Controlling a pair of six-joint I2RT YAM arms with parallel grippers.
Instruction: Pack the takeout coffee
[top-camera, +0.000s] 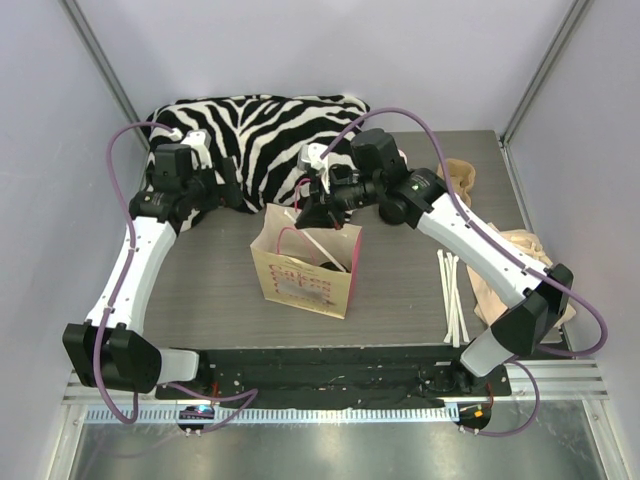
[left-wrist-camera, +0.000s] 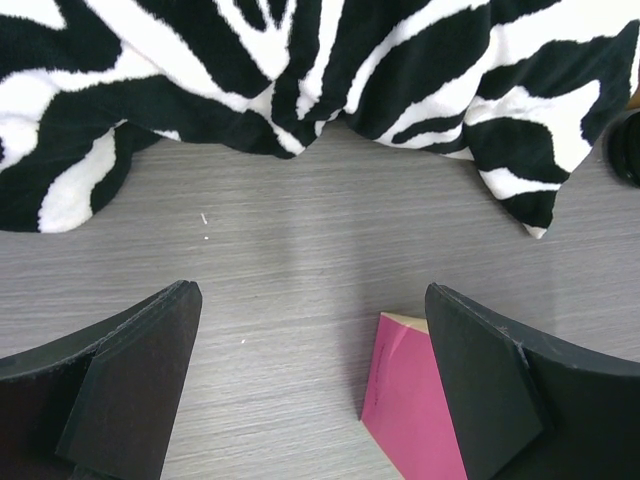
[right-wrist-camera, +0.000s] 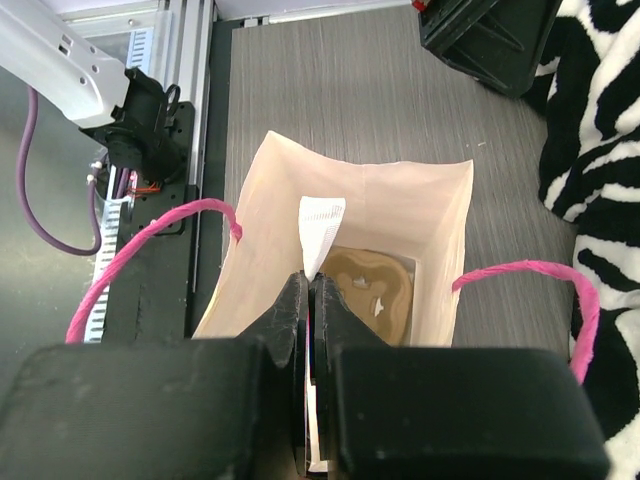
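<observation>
A cream paper bag (top-camera: 300, 280) with pink cord handles stands open mid-table. My right gripper (top-camera: 312, 214) hovers over its mouth, shut on a thin white paper-wrapped straw (right-wrist-camera: 322, 225) that points down into the bag (right-wrist-camera: 400, 180). The right gripper (right-wrist-camera: 310, 282) has its fingers pressed together on the wrapper. A brown cardboard piece (right-wrist-camera: 375, 290) lies on the bag's floor. The takeout coffee is not plainly in view; a dark shape (top-camera: 336, 263) inside the bag cannot be identified. My left gripper (left-wrist-camera: 310, 300) is open over bare table, the bag's pink side (left-wrist-camera: 410, 400) beside its right finger. The left gripper (top-camera: 232, 190) sits left of the bag.
A zebra-striped cloth (top-camera: 260, 125) covers the back of the table. Several white straws (top-camera: 452, 295) lie at the right, beside crumpled beige paper (top-camera: 515, 270). A brown paper thing (top-camera: 462, 180) sits at the back right.
</observation>
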